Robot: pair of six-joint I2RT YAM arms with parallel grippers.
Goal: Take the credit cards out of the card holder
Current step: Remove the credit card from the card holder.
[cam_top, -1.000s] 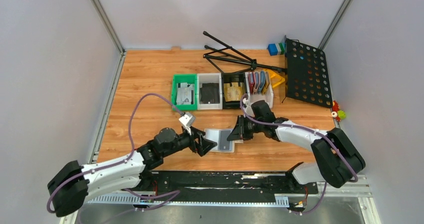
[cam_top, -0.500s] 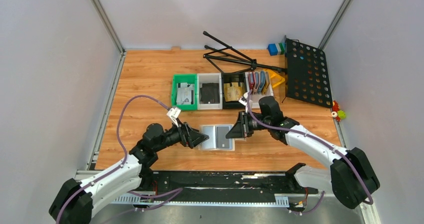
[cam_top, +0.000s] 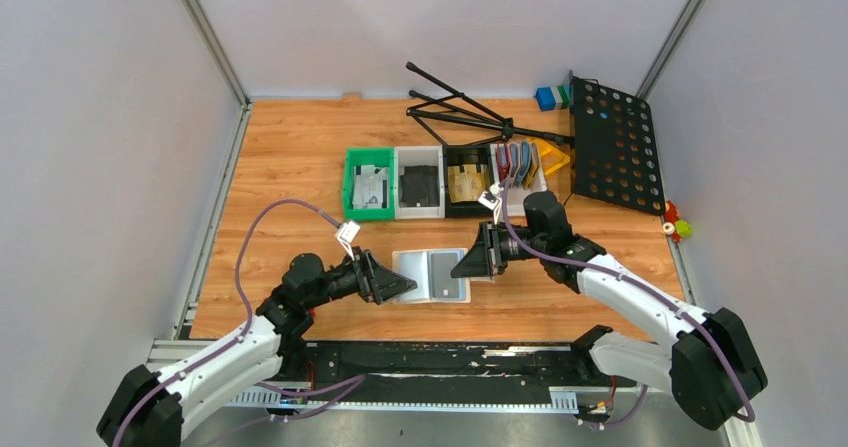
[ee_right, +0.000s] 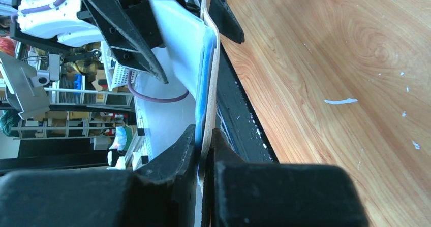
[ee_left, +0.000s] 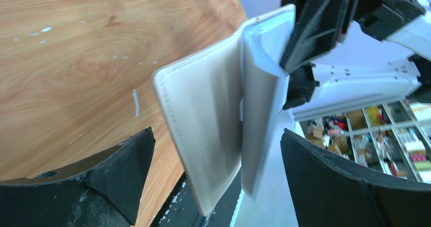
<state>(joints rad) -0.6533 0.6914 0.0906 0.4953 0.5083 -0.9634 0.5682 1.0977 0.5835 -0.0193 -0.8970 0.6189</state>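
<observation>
While the right gripper is pinched tight on the right edge of the card holder, the left gripper stands spread wide at the holder's left edge, gripping nothing. The holder is held unfolded in the air above the front of the table, between the two grippers, and a dark card sits in its right half. From the left wrist, the holder shows as two pale leaves meeting at a fold, reaching in between the left fingers without visibly touching either; the right gripper grasps its far leaf. From the right wrist, the holder is seen edge-on, running straight out of the closed right fingers, with a blue strip along the clamped edge. The holder hangs well clear of the wood. Farther back stand four bins in a row: green, white, black, and one holding upright wallets. Behind them lies a folded music stand.
</observation>
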